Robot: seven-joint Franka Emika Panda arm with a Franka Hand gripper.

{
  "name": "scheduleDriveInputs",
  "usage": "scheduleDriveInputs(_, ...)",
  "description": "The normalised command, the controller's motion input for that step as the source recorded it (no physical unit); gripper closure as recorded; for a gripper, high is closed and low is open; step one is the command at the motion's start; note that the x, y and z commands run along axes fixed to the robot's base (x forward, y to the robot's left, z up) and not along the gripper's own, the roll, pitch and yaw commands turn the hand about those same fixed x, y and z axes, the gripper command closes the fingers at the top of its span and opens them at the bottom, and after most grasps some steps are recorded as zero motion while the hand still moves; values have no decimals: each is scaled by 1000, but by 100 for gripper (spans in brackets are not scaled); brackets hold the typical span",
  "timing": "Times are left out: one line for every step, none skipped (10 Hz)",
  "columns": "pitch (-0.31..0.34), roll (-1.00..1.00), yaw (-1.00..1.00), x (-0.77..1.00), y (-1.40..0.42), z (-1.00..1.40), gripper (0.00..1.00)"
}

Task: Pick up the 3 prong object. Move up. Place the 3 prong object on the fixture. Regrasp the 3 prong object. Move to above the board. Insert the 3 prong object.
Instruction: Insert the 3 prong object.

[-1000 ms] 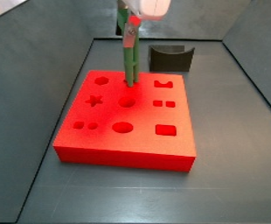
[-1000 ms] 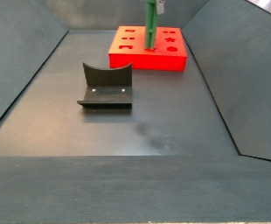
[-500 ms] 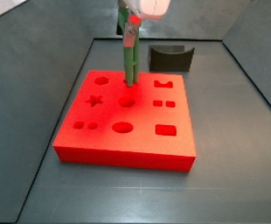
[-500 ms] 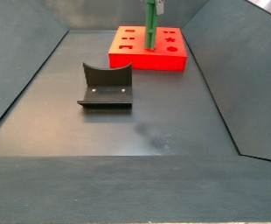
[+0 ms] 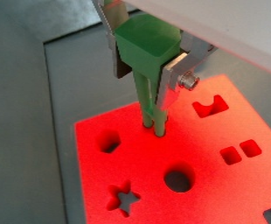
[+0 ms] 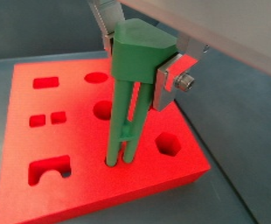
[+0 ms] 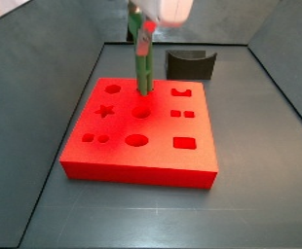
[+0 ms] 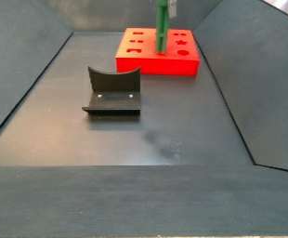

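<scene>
Fingers [image 6: 144,61] clamp the 3 prong object [image 6: 128,114] upright over the board [image 7: 140,136], fixture [image 7: 190,65] well behind

Even, soft overhead light; slight glare on the board [image 5: 208,166]; low-resolution, blurry views.

Gripper [image 5: 148,59] points down above the board [image 5: 208,157], fingers clamped on green peg [image 5: 149,87]

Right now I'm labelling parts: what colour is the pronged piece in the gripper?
Green; the 3 prong object shows best in a wrist view, held by the gripper.
</scene>
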Motion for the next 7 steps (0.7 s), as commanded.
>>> scheduleDriveInputs(329, -29, -100, 606, 46, -551, 100)
scheduleDriveInputs(287, -146, -229, 557, 91, -486, 100)
scheduleDriveInputs(284, -177, -303, 497, 140, -440, 100)
scheduleDriveInputs(294, -166, -300, 491, 160, -454, 100)
scheduleDriveInputs(301, -167, -297, 454, 223, -460, 100)
scheduleDriveInputs(290, -176, -251, 391, 320, -497, 100)
scheduleDriveInputs(131, -167, -63, 269, 280, -466, 100)
